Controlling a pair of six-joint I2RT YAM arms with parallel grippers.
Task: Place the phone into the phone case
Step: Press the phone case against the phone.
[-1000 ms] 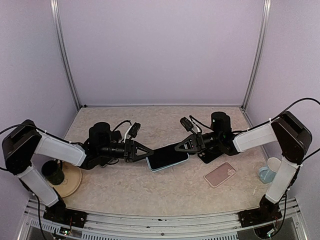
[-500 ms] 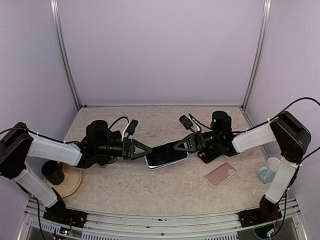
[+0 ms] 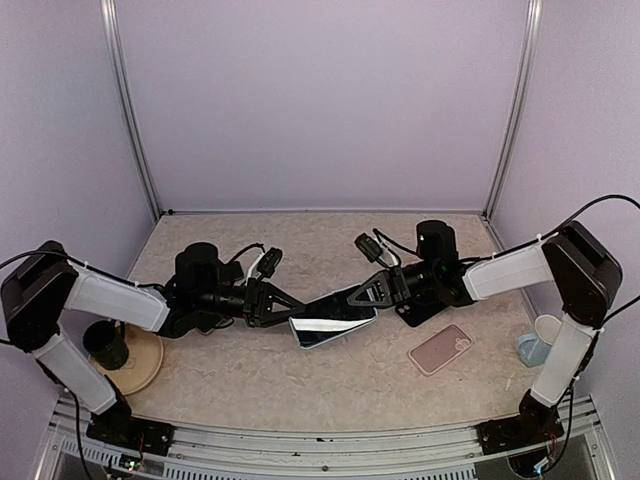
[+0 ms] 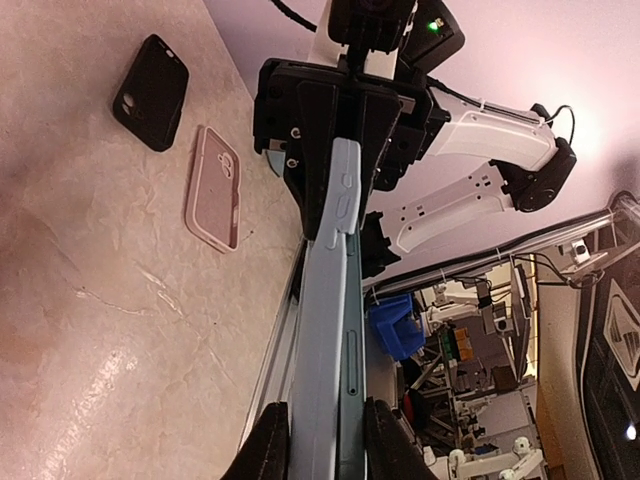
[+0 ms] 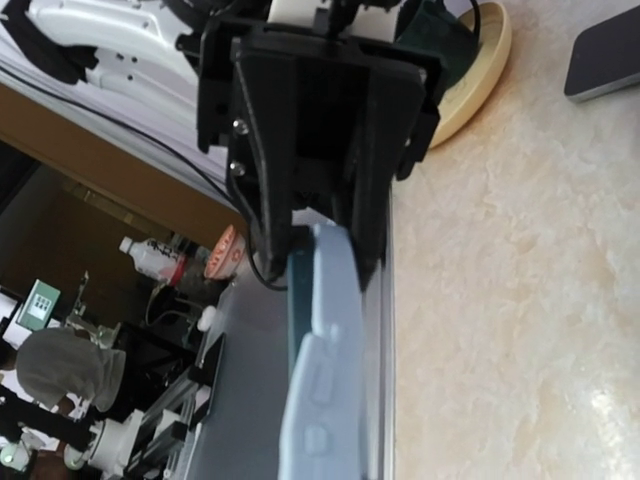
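Both grippers hold the dark-screened phone (image 3: 330,312) and its light blue phone case (image 3: 322,341) above the table's middle, rolled partly onto one long edge. My left gripper (image 3: 291,313) is part open around one end; in the left wrist view its fingers (image 4: 268,445) press the case (image 4: 322,320) and the phone's grey side (image 4: 352,380) together. My right gripper (image 3: 365,294) is shut on the other end, where the case reaches past the phone. In the right wrist view the case (image 5: 325,380) runs away to the left gripper (image 5: 320,130); my own right fingers are out of frame.
A pink case (image 3: 440,349) lies on the table to the right, with a black case (image 3: 415,311) half under the right arm. A dark cup (image 3: 105,343) stands on a wooden saucer (image 3: 140,365) at the left. A pale blue cup (image 3: 535,345) is at the right edge.
The phone and case have rolled from nearly flat up towards one edge. The right jaws have closed on their end. The left jaws still press their end.
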